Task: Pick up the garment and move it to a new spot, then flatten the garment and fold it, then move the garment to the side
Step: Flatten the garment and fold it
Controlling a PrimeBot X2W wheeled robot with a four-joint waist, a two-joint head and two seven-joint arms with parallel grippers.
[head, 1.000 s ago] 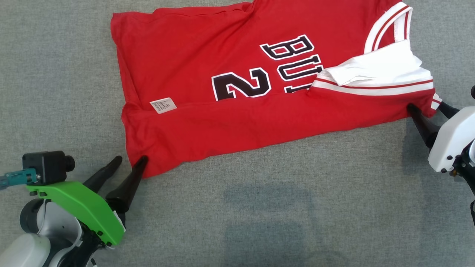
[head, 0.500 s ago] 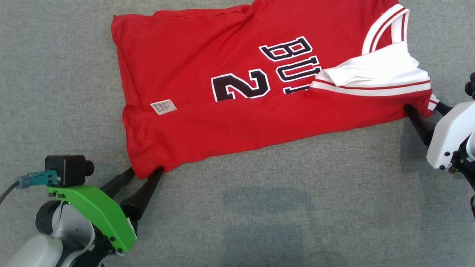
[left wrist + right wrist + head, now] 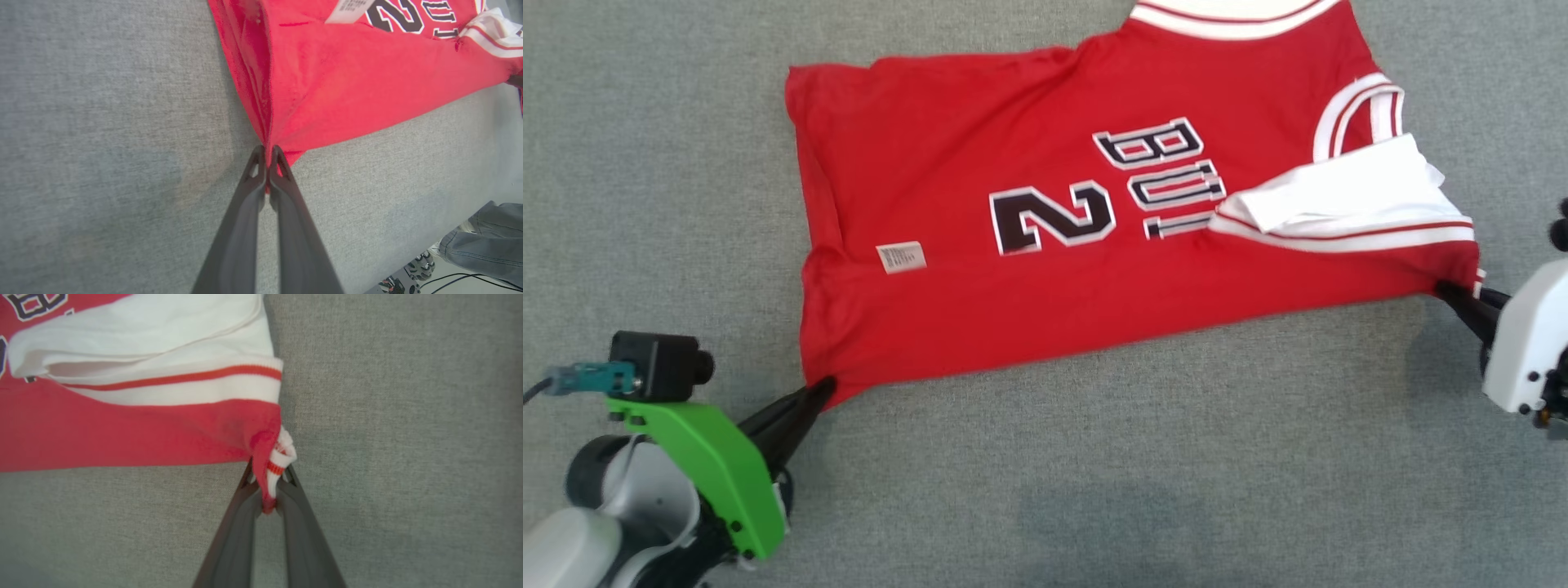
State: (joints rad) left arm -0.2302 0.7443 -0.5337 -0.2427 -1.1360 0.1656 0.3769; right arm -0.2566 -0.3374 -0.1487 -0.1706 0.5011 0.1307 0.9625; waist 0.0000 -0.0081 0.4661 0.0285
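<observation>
Surface: grey cloth (image 3: 1094, 490), woven and matte, covers the whole work area under the head camera.
Garment: a red jersey (image 3: 980, 163) with white trim lies mostly spread on the grey cloth, with its hem toward the robot's left and its neck and armholes toward the right.
Lay: the near long edge is doubled over. A care tag (image 3: 902, 256) is exposed, and a white panel (image 3: 1347, 192) is turned out beside the armhole.
Left gripper: the left gripper (image 3: 817, 390) has its fingers pressed together on the near hem corner. The wrist view shows red fabric pinched at the tips, with creases fanning away from them.
Right gripper: the right gripper (image 3: 1454, 294) has its fingers clamped on a bunch of red fabric and striped trim at the near shoulder corner.
Tension: the near edge runs almost straight between the two holds and looks lightly stretched.
Handling: the jersey is likely light, limp knit with no stiffness. It should sag wherever it is unsupported and keep creases until pulled flat.
Slip risk: the smooth-looking fabric may creep out of a thin pinch, and the single hem corner looks the weaker hold.
Best holds: corners, taken through both layers. The ribbed trim is thicker and should grip better.
Background: a leg in jeans (image 3: 482, 241) and cables (image 3: 449, 281) sit at the bottom right corner of the left wrist view.
</observation>
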